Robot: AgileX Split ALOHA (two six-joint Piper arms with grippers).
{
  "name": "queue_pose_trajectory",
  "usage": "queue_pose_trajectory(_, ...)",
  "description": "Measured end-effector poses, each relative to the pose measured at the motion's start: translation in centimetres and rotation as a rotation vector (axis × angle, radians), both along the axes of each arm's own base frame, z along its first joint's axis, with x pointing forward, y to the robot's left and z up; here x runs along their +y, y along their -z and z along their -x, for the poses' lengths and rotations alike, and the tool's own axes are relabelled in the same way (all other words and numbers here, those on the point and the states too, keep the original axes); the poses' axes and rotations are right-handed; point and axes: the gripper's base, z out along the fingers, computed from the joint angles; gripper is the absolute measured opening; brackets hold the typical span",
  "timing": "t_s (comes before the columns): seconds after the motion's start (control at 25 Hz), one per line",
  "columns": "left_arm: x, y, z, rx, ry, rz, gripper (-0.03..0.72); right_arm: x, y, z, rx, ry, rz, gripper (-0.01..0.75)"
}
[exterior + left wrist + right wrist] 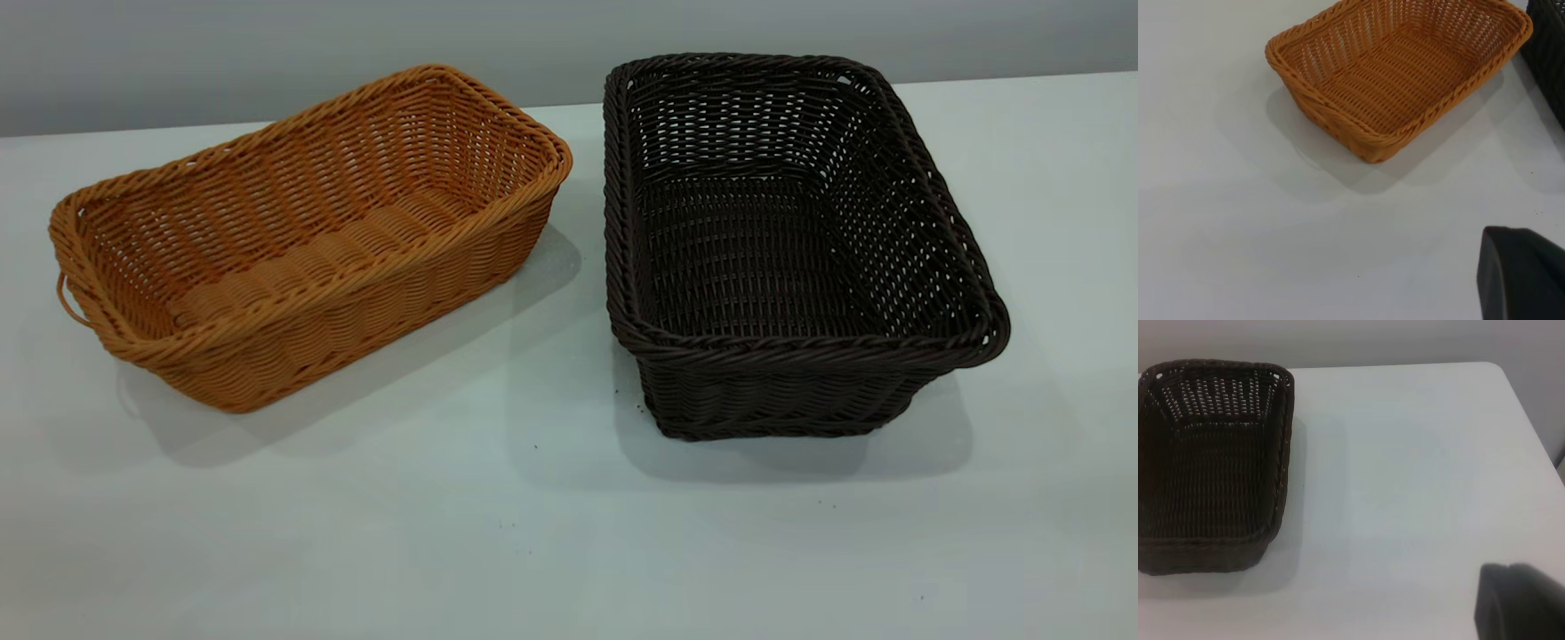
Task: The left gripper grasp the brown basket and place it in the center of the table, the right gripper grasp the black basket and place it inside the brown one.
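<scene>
Nothing of the task is looking done yet: the 2 baskets are sitting side by side on the table [533, 533], each empty and untouched. Taking the black basket [782, 249] as the landmark, the brown basket [302, 240] is lying just beside it on the exterior view's left, angled, with a narrow strip of tabletop showing between their nearest corners. Its small loop handle [69, 300] is sitting on the short end farthest from the black basket. Both steps are remaining, judging by this layout: the brown basket is waiting to be carried to the middle of the table, and the black one is waiting to be set inside it. Neither arm is appearing in the exterior view. The left gripper [1521, 273] is showing only as a dark corner in its own wrist view, well apart from the brown basket, and the right gripper [1521, 600] likewise, well apart from the black basket; whether either is spread or closed cannot be told, though neither is holding anything visible. The black basket's left side is being cut off in the right wrist view.
</scene>
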Motion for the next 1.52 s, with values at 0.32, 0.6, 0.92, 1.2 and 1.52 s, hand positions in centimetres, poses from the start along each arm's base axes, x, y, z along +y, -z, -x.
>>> queue_pose_trajectory(0.32,0.0,0.0,0.0,0.0,0.004,0.0,-0.001,0.0,0.0,0.0,0.0,0.0,0.0,0.0)
queue_pose_trajectory(0.6,0.0,0.0,0.0,0.0,0.004,0.0,-0.001,0.1,0.0,0.0,-0.003,-0.006,-0.009,0.0)
queue_pose_trajectory(0.92,-0.1,-0.1,0.0,-0.007,0.009,0.012,-0.001,0.4,-0.1,-0.1,-0.012,-0.015,-0.074,0.0)
queue_pose_trajectory(1.2,-0.5,-3.0,-0.1,-0.158,0.029,0.07,-0.001,1.4,-1.5,-0.2,-0.089,-0.079,-0.18,0.032)
queue_pose_trajectory(1.52,-1.5,-7.6,-4.7,-0.248,0.183,0.005,0.046,2.2,-3.7,-5.4,-0.087,-0.188,-0.405,0.314)
